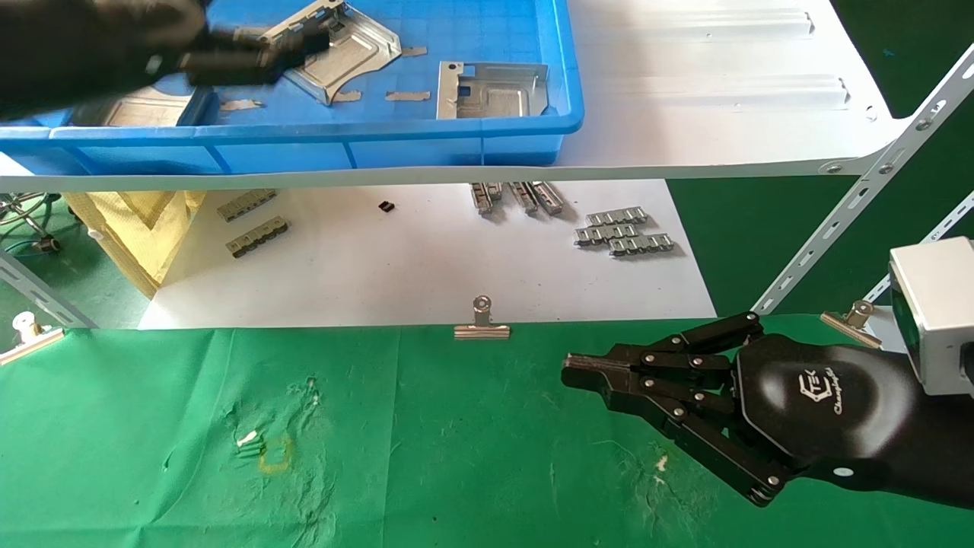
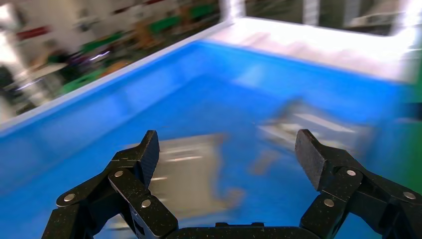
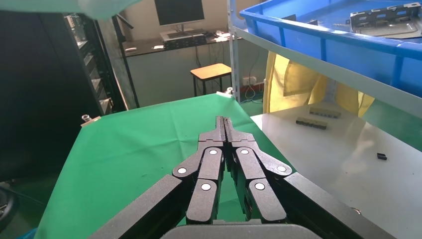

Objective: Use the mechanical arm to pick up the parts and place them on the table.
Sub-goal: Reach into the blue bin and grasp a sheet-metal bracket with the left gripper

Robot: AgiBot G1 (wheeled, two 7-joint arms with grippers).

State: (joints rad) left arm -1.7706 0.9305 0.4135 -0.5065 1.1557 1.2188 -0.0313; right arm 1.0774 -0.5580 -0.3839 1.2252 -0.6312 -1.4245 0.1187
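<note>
Three silvery stamped plates lie in the blue tray [image 1: 304, 137]: one at the back [image 1: 358, 49], one at the right [image 1: 491, 90], and one at the left [image 1: 144, 106] partly hidden by my left arm. My left gripper [image 1: 293, 53] is over the tray beside the back plate, motion-blurred. In the left wrist view it [image 2: 228, 149] is open and empty, with one plate [image 2: 189, 174] below it and another [image 2: 313, 124] farther off. My right gripper [image 1: 571, 369] is shut and empty, high over the green cloth table [image 1: 456, 457]; it also shows in the right wrist view [image 3: 224, 122].
The tray stands on a white shelf [image 1: 723, 91] carried by slotted metal struts [image 1: 860, 198]. Below it, a white board [image 1: 418, 259] carries grey ridged strips [image 1: 624, 232]. Binder clips [image 1: 482, 323] hold the cloth's edge. A yellow bag [image 1: 144, 228] hangs at the left.
</note>
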